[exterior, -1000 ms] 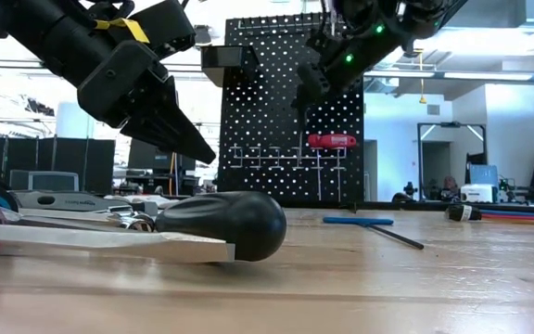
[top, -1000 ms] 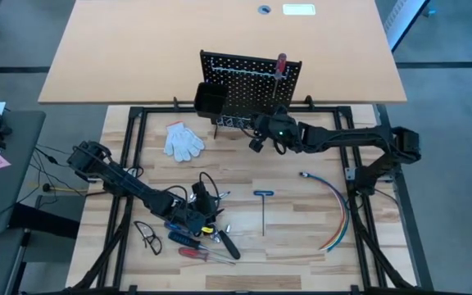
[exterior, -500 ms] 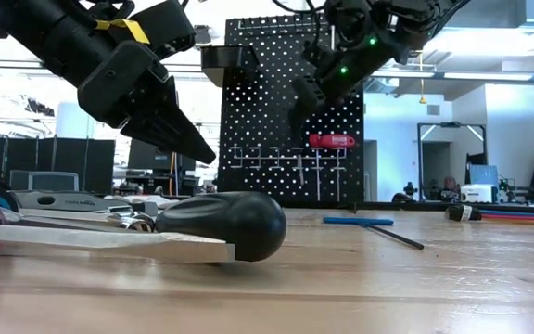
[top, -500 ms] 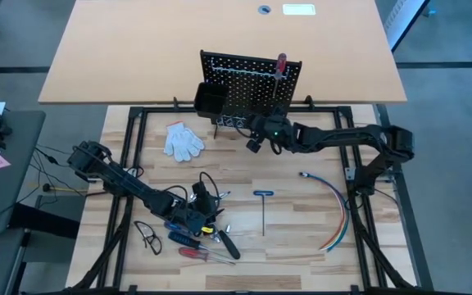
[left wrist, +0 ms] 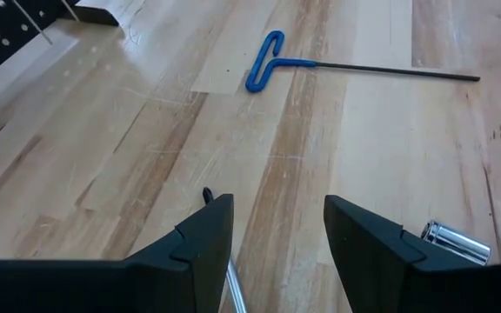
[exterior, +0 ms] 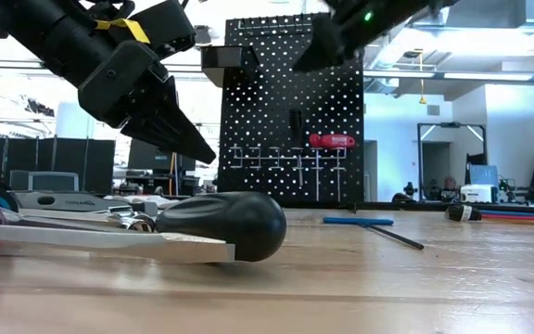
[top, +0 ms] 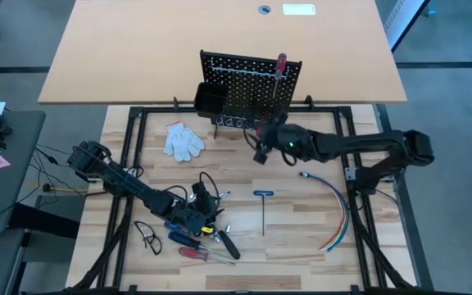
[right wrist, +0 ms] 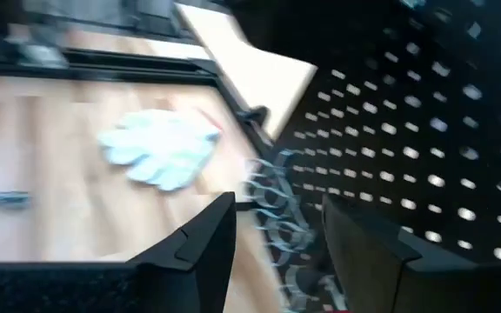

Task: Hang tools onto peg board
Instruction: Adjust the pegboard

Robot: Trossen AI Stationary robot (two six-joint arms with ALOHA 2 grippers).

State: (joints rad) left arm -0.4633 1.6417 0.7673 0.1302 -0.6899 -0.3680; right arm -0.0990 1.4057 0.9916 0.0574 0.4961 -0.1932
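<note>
You have three tools hung so far: the red-handled screwdriver (top: 282, 64) sits high on the peg board (top: 248, 82), with another red handle and a black one showing in the low view against the black panel above the row of hooks. The right gripper (top: 260, 154) is on the bench side of the board, just in front of its lower edge, with its fingers parted and nothing between them; its wrist view shows only the perforated panel close by and the white glove (right wrist: 159, 149) beyond.

The left gripper (top: 197, 211) hangs over the pile of tools (top: 199, 233) near the front of the bench, its fingers also apart and empty. A thin metal shaft lies just beside one finger (left wrist: 197, 245), and a silver bit (left wrist: 454, 243) lies close to the other.

The step in hand looks like the turn between one hanging and the next pick. The blue T-handle key (top: 263, 201) lies alone in the middle of the bench, well apart from the pile, and is the easiest next target for your right arm. Grasp it by the shaft near the blue handle, so the handle loop stays free to slip over a hook.
</note>
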